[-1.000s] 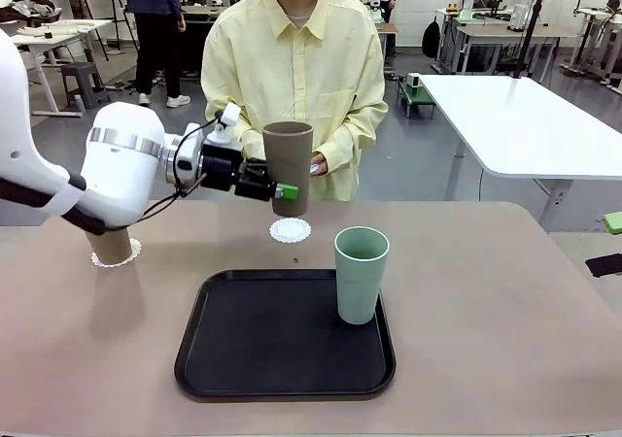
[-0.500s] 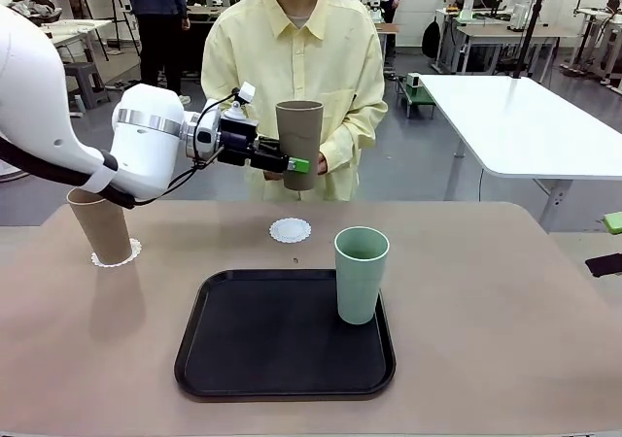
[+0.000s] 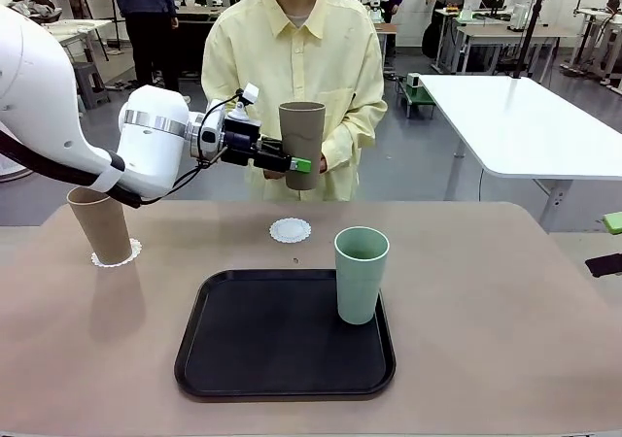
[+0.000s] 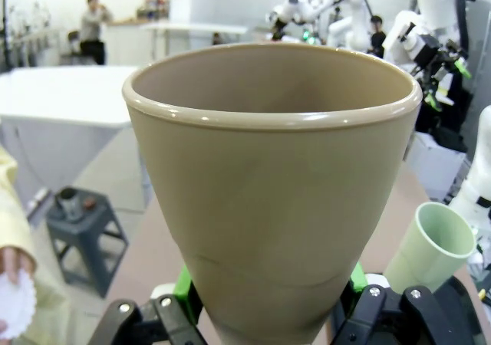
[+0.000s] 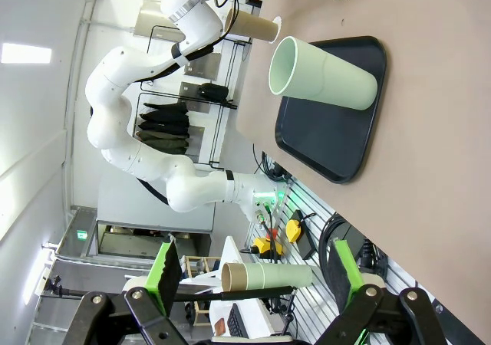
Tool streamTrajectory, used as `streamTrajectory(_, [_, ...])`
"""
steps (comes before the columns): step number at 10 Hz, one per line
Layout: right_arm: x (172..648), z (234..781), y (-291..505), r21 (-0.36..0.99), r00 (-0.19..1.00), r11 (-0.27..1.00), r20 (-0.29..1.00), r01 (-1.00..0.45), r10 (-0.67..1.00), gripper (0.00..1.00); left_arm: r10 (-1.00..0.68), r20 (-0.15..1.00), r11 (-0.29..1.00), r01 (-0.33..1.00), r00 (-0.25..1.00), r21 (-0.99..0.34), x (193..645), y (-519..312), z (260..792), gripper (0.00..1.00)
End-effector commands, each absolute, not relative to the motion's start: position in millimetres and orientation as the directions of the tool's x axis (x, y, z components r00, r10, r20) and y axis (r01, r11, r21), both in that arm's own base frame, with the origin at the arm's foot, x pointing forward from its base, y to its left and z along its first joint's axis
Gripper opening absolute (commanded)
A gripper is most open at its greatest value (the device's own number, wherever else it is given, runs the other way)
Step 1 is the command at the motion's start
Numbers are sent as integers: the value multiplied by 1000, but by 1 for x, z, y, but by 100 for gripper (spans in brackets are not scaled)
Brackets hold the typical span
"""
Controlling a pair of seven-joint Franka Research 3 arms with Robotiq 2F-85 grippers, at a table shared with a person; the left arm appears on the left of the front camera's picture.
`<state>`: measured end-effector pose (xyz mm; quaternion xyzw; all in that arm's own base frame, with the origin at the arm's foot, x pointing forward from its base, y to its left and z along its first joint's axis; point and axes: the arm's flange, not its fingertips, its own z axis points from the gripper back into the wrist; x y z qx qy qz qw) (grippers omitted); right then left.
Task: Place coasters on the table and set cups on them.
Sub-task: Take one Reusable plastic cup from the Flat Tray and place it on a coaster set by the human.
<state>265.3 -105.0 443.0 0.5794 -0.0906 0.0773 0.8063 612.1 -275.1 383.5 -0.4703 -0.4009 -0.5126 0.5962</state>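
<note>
My left gripper (image 3: 292, 163) is shut on a brown cup (image 3: 302, 136), holding it upright in the air above the far side of the table (image 3: 505, 291), right in front of the person. In the left wrist view that cup (image 4: 268, 199) sits between my green pads (image 4: 184, 290). Below it a bare coaster (image 3: 291, 230) lies on the table. A second brown cup (image 3: 99, 225) stands on a coaster (image 3: 119, 256) at the far left. The mint cup (image 3: 361, 274) stands on the tray. My right gripper (image 5: 253, 284) is open at the table's right edge (image 3: 610, 245).
The black tray (image 3: 243, 359) lies in the middle near the front edge, bare apart from the mint cup. The person's hand (image 4: 9, 264) holds another white doily (image 4: 15, 303). A white table (image 3: 525, 117) stands behind at the right.
My left arm has carried the brown cup toward the person and a little to the right. The brown cup at the left has come out from behind the arm.
</note>
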Motion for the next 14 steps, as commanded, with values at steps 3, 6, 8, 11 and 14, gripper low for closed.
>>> streamTrajectory(3, [266, 443, -106, 923, 968, 299, 248, -242, 19, 100, -219, 966, -48, 988, 134, -148, 638, -269, 371, 82])
streamTrajectory(6, [266, 443, -106, 923, 968, 299, 248, -242, 19, 100, -238, 967, -156, 979, 94, -134, 654, -264, 360, 82])
streamTrajectory(8, [266, 443, -106, 923, 968, 299, 248, -242, 19, 100, -273, 960, -171, 979, 56, -106, 665, -267, 350, 82])
streamTrajectory(11, [266, 443, -106, 923, 968, 299, 248, -242, 19, 100, -289, 957, -177, 982, 15, -69, 678, -274, 343, 82])
streamTrajectory(14, [266, 443, -106, 923, 968, 299, 248, -242, 19, 100, -316, 948, -181, 983, -35, -24, 694, -273, 336, 82])
